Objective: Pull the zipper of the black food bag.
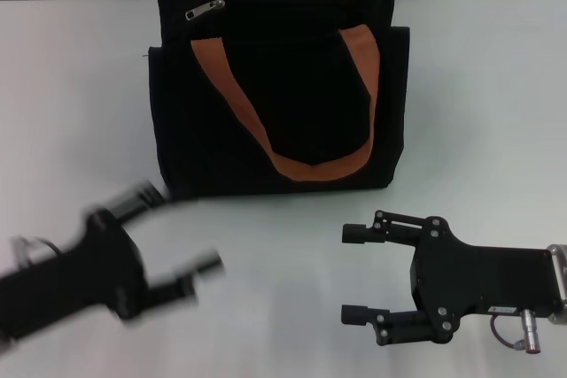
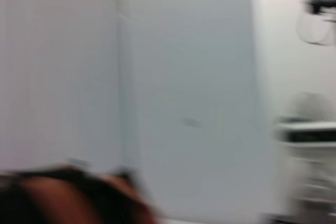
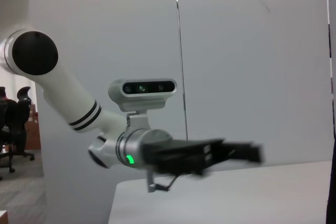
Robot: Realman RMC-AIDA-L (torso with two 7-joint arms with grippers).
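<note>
Both grippers hung short of the black food bag (image 1: pixel 275 86); zipper (image 1: pixel 204 10) untouched.
Left gripper (image 1: pixel 182 236) and right gripper (image 1: pixel 356 273) gaped, empty, above the counter (image 1: pixel 478 86).

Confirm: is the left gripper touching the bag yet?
Apart. The head view shows the open left gripper's upper fingertip close by the bag's lower left corner; the zipper is untouched.
</note>
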